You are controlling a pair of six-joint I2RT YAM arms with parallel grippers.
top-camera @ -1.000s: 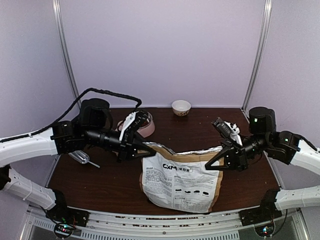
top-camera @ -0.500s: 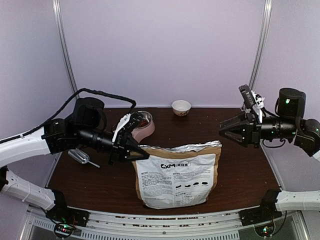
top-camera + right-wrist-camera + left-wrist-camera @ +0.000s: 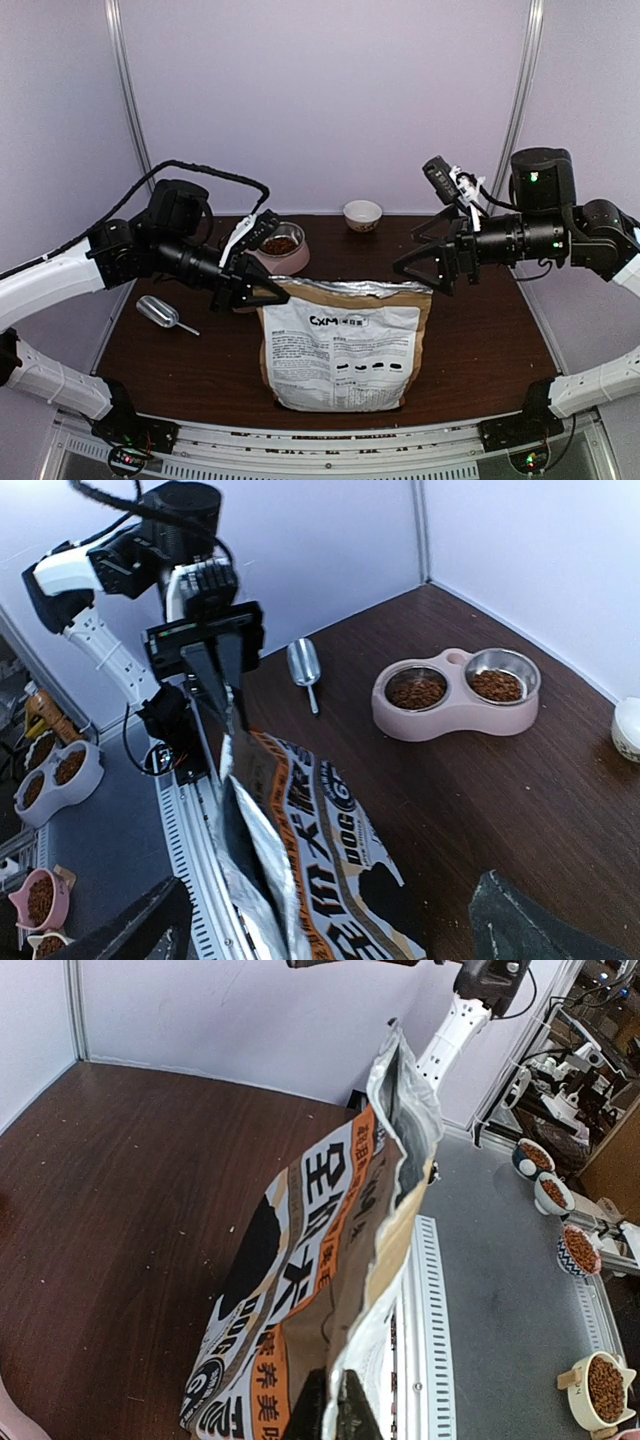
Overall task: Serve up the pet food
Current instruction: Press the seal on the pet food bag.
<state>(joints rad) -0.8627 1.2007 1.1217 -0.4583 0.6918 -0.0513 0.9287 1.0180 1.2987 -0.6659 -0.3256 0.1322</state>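
The white-and-brown pet food bag (image 3: 340,345) stands upright at the table's middle, its silver-lined mouth up. My left gripper (image 3: 262,293) is shut on the bag's top left corner; in the left wrist view the black jaws (image 3: 345,1412) pinch the bag's edge (image 3: 330,1250). My right gripper (image 3: 418,278) hangs open just above and beside the top right corner, touching nothing. In the right wrist view its wide-spread fingers (image 3: 135,930) frame the bag (image 3: 320,820). Brown pet food (image 3: 415,692) fills both bowls of the pink feeder (image 3: 455,718).
The pink feeder (image 3: 292,260) sits behind my left gripper. A metal scoop (image 3: 160,312) lies at the left on the table, and a small white bowl (image 3: 362,214) stands at the back wall. The bag stands near the table's front edge.
My right gripper let go of the bag's right corner, opened wide and lifted away. The bag went from slumped to upright and shifted left, still held by the left gripper.
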